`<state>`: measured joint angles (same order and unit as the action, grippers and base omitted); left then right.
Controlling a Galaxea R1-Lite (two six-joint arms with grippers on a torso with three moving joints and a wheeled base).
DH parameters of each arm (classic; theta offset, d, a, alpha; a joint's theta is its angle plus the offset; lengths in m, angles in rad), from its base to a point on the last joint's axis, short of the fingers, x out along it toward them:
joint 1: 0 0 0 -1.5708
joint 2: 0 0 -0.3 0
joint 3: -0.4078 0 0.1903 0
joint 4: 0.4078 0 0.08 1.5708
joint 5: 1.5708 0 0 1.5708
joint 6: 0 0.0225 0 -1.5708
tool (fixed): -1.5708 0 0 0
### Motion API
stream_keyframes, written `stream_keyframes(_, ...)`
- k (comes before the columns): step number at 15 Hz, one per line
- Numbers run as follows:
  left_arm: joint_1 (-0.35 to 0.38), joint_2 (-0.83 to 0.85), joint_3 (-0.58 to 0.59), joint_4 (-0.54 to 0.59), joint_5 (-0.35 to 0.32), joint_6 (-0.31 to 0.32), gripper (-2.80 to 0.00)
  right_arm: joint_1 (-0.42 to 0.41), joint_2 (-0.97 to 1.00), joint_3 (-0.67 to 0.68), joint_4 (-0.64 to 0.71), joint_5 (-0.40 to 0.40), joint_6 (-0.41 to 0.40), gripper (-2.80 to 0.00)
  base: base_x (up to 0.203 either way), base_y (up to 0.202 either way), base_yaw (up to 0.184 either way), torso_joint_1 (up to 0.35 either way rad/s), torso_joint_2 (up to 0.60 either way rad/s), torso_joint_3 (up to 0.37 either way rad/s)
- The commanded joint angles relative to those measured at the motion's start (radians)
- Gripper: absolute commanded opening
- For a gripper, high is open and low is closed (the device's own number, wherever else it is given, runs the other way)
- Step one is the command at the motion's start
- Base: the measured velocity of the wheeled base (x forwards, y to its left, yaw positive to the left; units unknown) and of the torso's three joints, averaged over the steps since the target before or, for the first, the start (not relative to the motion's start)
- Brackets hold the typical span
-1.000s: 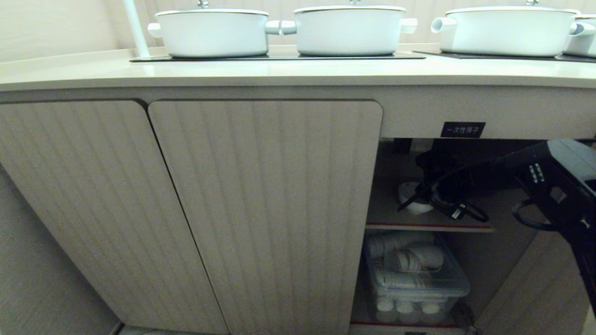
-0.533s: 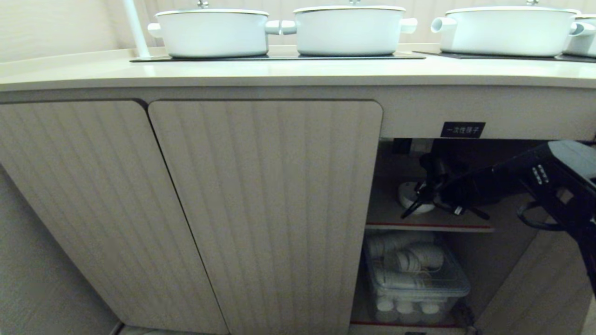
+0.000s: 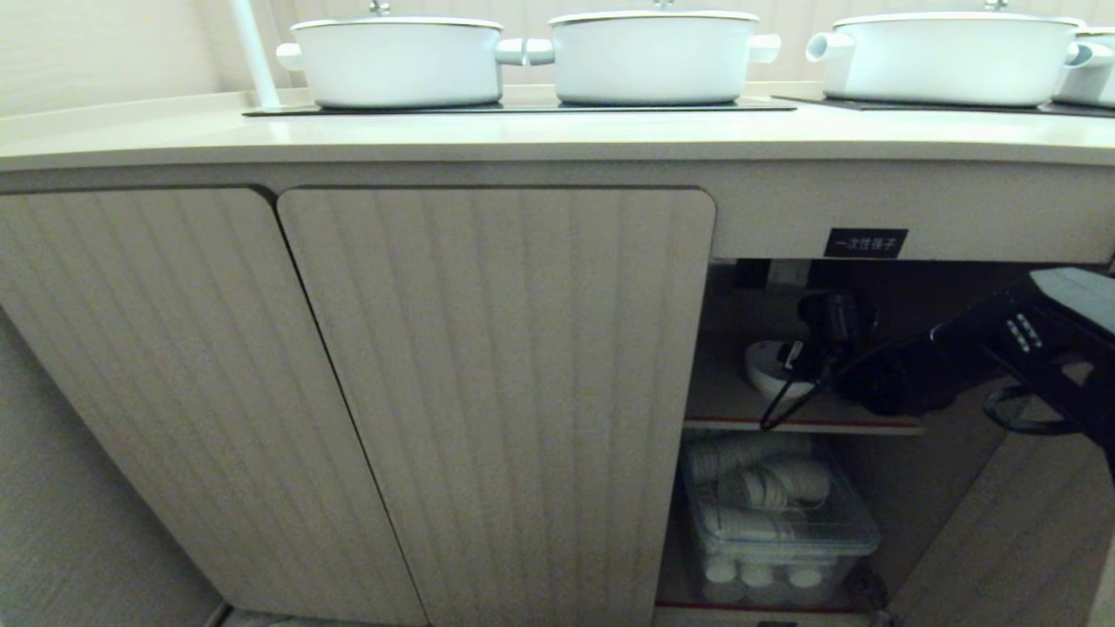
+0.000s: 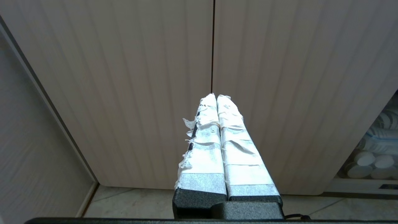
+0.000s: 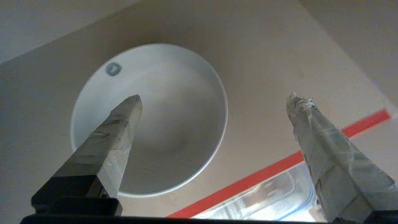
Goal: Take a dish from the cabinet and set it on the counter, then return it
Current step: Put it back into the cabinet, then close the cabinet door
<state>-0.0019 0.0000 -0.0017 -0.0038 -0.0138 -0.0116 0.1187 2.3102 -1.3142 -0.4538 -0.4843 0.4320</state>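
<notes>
The dish point(image 3: 765, 373), a small white bowl, stands upright on the inner shelf point(image 3: 871, 426) of the cabinet point(image 3: 866, 242), whose right compartment is open. My right gripper point(image 3: 810, 348) reaches into that compartment above the bowl. In the right wrist view it point(image 5: 214, 99) is open wide. One taped finger point(image 5: 118, 130) hangs over the dish's point(image 5: 174, 124) hollow and the other is outside its rim, over the shelf's red front edge. Nothing is gripped. My left gripper point(image 4: 216, 96) is shut and empty, facing the closed doors. The counter point(image 3: 523, 131) runs above.
White lidded pots point(image 3: 396, 61) sit on black glass panels on the counter. Two closed fluted doors point(image 3: 496, 392) fill the left. A clear plastic box of white cups point(image 3: 784, 514) sits on the lower shelf. The opened door point(image 3: 1028, 540) stands at the right.
My right wrist has turned and tipped down over the bowl, and the forearm has shifted a little. The bowl stays on the shelf. The left arm has not moved.
</notes>
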Motion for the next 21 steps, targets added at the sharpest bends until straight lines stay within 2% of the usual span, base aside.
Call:
stream_keyframes(1,0.0,0.0,0.0,-0.001,0.0,-0.001,-2.8,0.001,-0.021,0.034,-0.043,-0.001,-0.022,0.0,0.0,0.0,0.0,0.0,0.0,0.0)
stream_keyframes(5,0.0,0.0,0.0,-0.001,0.0,-0.001,-2.8,0.0,-0.042,0.077,-0.101,0.001,-0.062,0.0,0.0,0.0,0.0,0.0,0.0,0.0)
stream_keyframes(14,0.0,0.0,0.0,-0.001,0.0,-0.001,-2.8,0.014,-0.109,0.305,-0.344,0.007,-0.223,0.0,0.0,0.0,0.0,0.0,0.0,0.0)
stream_keyframes(15,0.002,0.0,0.0,-0.001,0.0,-0.001,-2.8,0.018,-0.114,0.325,-0.367,0.007,-0.226,-2.8,0.0,0.0,0.0,0.0,0.0,0.0)
stream_keyframes(21,0.0,0.0,0.0,-0.001,0.0,-0.001,-2.8,0.03,-0.15,0.413,-0.451,0.007,-0.262,-2.8,0.0,0.0,0.0,0.0,0.0,0.0)
